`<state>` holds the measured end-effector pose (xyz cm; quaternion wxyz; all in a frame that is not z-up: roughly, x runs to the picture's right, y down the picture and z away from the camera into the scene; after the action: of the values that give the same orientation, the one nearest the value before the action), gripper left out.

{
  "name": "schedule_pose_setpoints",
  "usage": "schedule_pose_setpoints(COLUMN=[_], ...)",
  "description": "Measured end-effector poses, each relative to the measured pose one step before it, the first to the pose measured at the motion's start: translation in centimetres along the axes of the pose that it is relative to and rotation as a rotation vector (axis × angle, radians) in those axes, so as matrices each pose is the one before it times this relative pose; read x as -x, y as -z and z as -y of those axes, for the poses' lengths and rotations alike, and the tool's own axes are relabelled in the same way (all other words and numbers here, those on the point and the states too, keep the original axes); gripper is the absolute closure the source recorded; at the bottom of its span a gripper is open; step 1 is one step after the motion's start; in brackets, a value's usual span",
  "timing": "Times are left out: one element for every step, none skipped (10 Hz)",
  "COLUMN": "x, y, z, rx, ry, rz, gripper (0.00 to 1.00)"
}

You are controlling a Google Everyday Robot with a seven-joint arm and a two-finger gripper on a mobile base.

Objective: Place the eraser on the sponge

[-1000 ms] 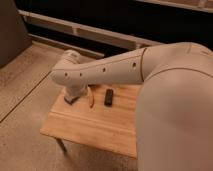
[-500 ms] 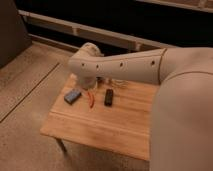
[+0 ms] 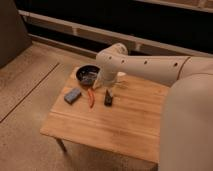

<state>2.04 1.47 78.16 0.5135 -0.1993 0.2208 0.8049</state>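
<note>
The black eraser (image 3: 108,99) lies flat on the wooden table (image 3: 125,125), near its middle back. The grey-blue sponge (image 3: 73,95) lies to the left of it, near the table's left edge, with a thin red-orange strip (image 3: 91,98) between the two. My gripper (image 3: 107,90) hangs down from the white arm's wrist (image 3: 112,60), directly over the eraser and well above its top. It does not touch the eraser.
A dark round pan (image 3: 87,75) sits at the table's back left corner, just left of the wrist. The white arm (image 3: 155,70) spans the back right of the table, and a large white part of the robot (image 3: 187,125) fills the right edge.
The arm has swung to the right, away from the sponge's side, uncovering the pan. The gripper now hangs over the eraser. The sponge, strip and eraser keep their places on the table.
</note>
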Motion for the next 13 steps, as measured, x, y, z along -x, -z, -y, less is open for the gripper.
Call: schedule_pose_setpoints(x=[0.398, 1.070, 0.856, 0.882, 1.307, 0.835, 0.914, 0.793, 0.497, 0.254, 0.199, -0.001, -0.194], y=[-0.453, -0.558, -0.335, -0.167, -0.170, -0.128, -0.345, -0.406, -0.348, -0.233, -0.242, -0.493, -0.365], z=[0.962, 1.062, 0.443, -0.100, -0.272, -0.314, -0.731, -0.710, -0.685, -0.562, -0.295, 0.007, 0.329], rx=[-0.04658, -0.07383, -0.06662, -0.04651, -0.03182, 0.00172, 0.02775, 0.04692, 0.06605, 0.06658, 0.05083, 0.04693, 0.00655], ry=[0.01705, 0.04209, 0.05264, 0.04894, 0.04483, 0.01412, 0.00558, -0.00794, -0.01944, -0.01903, -0.01242, -0.00238, 0.00684], rz=[-0.02780, -0.02364, -0.01453, -0.00498, 0.00173, 0.00419, 0.00424, 0.00943, 0.00936, 0.00858, 0.00751, 0.00259, -0.00629], gripper=[0.35, 0.35, 0.35, 0.35, 0.35, 0.35, 0.35, 0.35, 0.35, 0.35, 0.35, 0.35, 0.35])
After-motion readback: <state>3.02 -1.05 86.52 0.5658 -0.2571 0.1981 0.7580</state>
